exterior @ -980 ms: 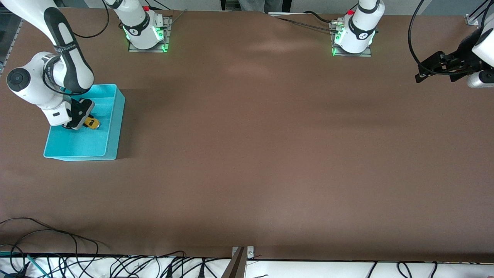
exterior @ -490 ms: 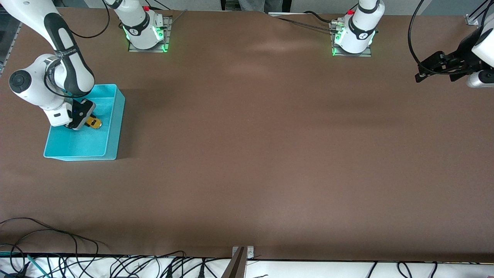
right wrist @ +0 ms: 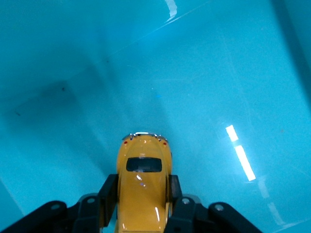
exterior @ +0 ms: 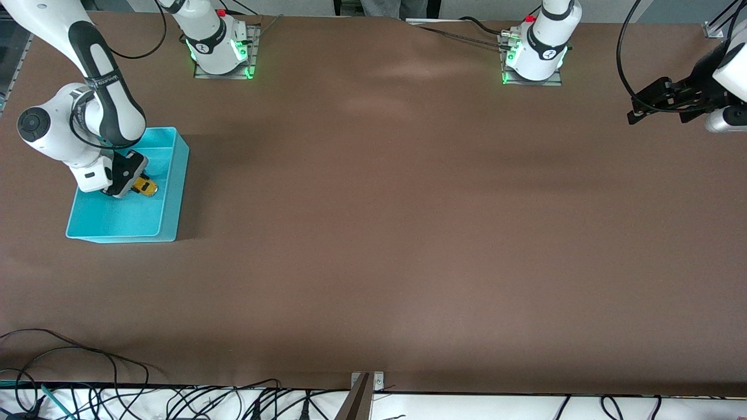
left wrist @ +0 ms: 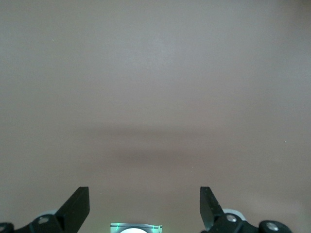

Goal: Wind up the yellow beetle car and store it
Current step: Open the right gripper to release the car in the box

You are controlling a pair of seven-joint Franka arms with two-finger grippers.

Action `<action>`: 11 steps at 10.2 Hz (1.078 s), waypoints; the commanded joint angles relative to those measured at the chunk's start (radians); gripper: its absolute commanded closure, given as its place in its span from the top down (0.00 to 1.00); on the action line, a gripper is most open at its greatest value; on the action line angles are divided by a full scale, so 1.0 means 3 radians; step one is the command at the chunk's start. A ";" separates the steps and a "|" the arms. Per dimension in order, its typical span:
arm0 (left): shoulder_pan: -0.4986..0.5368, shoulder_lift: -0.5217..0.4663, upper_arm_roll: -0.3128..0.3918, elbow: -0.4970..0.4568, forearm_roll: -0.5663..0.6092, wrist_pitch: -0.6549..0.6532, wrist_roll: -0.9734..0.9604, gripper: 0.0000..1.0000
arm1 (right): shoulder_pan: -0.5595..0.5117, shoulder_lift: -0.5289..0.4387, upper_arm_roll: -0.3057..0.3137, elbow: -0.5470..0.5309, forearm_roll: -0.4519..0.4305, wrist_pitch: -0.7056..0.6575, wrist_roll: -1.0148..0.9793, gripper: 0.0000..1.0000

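Turquoise bin [exterior: 169, 175] at the right arm's end of the counter [exterior: 373, 233] holds the yellow beetle car [exterior: 145, 186], low inside it. I see the right end effector [right wrist: 142, 194] pinching the car's flanks. The car's long axis runs straight out between the fingers [right wrist: 108, 194], its chrome-bumper end pointing away from the end effector. My left end effector [left wrist: 145, 199] waits, spread wide, over bare counter at the left arm's end.

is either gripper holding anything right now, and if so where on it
The right gripper has its fingers against the yellow beetle car's two sides, inside the turquoise bin. The left gripper waits open, holding nothing.
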 commanded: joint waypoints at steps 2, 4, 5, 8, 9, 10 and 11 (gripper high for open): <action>-0.0024 0.0052 0.0010 0.0134 -0.0099 -0.0086 -0.0039 1.00 | -0.0014 -0.0186 0.0121 0.0137 0.0087 -0.0078 -0.0065 0.76; -0.0034 0.0052 0.0010 0.0134 -0.0099 -0.0086 -0.0039 1.00 | -0.0009 -0.0243 0.0126 0.0555 0.0092 -0.0648 0.0103 0.76; -0.0034 0.0052 0.0010 0.0134 -0.0099 -0.0086 -0.0039 1.00 | -0.0009 -0.0243 0.0121 0.0881 0.0092 -0.1052 0.0200 0.76; -0.0034 0.0052 0.0004 0.0139 -0.0104 -0.0086 -0.0039 1.00 | 0.0001 -0.0232 0.0121 0.1818 0.0041 -0.2234 0.1011 0.76; -0.0034 0.0052 -0.0001 0.0134 -0.0104 -0.0086 -0.0039 1.00 | 0.0006 -0.0243 0.0126 0.1977 0.0041 -0.2444 0.1328 0.76; -0.0034 0.0052 -0.0001 0.0139 -0.0104 -0.0086 -0.0039 1.00 | 0.0006 -0.0263 0.0136 0.2095 0.0036 -0.2619 0.1726 0.76; -0.0034 0.0052 -0.0001 0.0139 -0.0104 -0.0086 -0.0039 1.00 | 0.0052 -0.0273 0.0137 0.2197 0.0025 -0.2833 0.2206 0.77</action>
